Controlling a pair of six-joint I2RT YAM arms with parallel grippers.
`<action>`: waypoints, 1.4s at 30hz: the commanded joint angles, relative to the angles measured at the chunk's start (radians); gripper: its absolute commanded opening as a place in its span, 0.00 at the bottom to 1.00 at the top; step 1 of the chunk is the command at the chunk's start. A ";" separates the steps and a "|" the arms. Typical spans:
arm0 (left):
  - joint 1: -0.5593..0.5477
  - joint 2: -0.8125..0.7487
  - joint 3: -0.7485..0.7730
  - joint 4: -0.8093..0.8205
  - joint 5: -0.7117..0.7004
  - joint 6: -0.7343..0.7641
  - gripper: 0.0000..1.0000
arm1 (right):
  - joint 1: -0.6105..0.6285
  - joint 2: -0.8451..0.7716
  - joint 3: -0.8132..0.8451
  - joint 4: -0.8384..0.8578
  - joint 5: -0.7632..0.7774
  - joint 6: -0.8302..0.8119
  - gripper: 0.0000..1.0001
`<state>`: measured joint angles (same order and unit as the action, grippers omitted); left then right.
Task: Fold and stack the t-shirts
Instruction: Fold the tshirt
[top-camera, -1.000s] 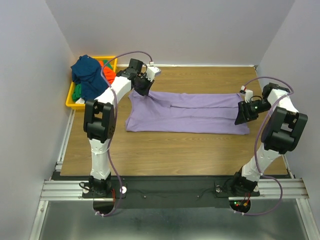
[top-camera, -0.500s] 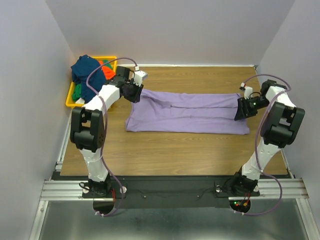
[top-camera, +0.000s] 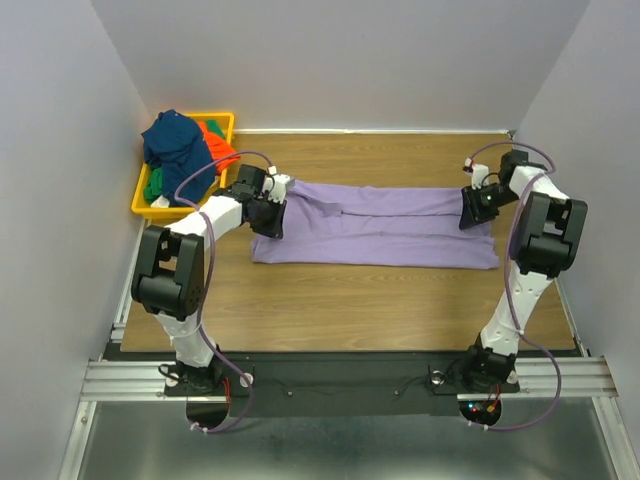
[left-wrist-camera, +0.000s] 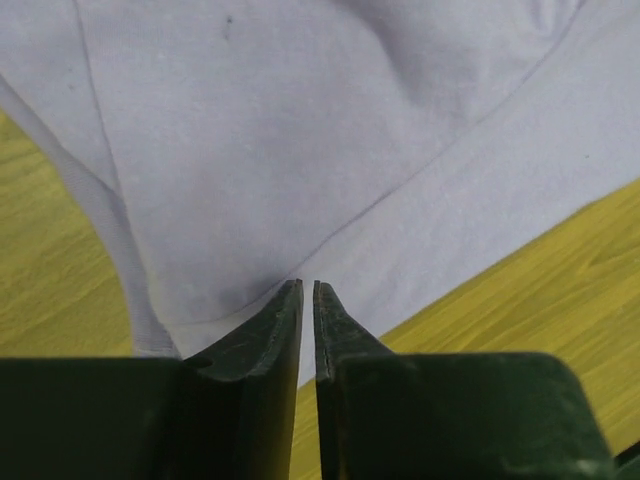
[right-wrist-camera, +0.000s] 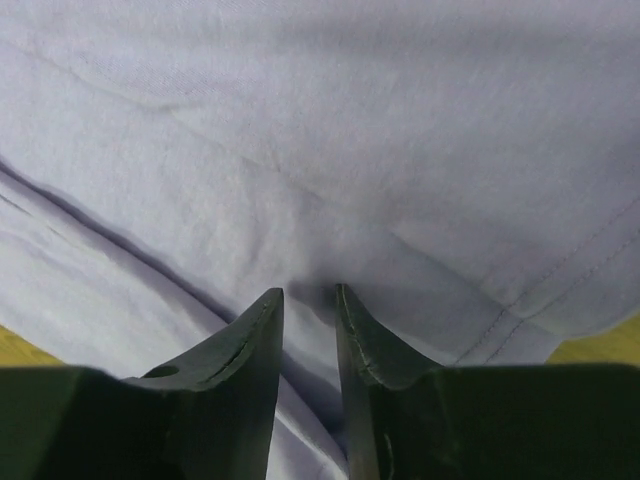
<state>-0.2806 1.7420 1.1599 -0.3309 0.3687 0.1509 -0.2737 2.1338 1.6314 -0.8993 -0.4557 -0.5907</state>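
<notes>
Top external: hung high above and behind the arm bases (top-camera: 205, 375), facing down and forward, far enough back to take in the whole wooden table (top-camera: 330, 300), with the yellow bin (top-camera: 138, 203) at upper left. Left wrist: pressed close, peering past the left gripper (left-wrist-camera: 307, 290) at bottom centre onto the lavender t-shirt (left-wrist-camera: 300, 120). Right wrist: equally close behind the right gripper (right-wrist-camera: 308, 295), cloth nearly filling the frame. Shared with the top view: the shirt's ends at frame left and right.

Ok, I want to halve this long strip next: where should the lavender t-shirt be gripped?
Take the lavender t-shirt at its right end, both corners, coming in from the right over the table. It lies flat as a long left-to-right strip, so that short edge probably lifts and carries across most cleanly.
</notes>
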 joint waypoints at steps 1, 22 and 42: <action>-0.002 0.056 0.044 0.021 -0.072 -0.024 0.17 | -0.009 -0.023 -0.086 0.027 0.115 -0.020 0.32; 0.032 0.443 0.998 -0.010 -0.156 0.135 0.34 | 0.120 -0.425 -0.245 -0.256 -0.120 -0.152 0.29; 0.008 0.175 0.356 0.110 -0.057 -0.120 0.26 | 0.143 -0.198 -0.372 -0.087 0.058 -0.129 0.23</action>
<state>-0.2733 1.9488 1.5021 -0.2447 0.3088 0.0540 -0.1493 1.9667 1.3548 -0.9936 -0.4488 -0.7025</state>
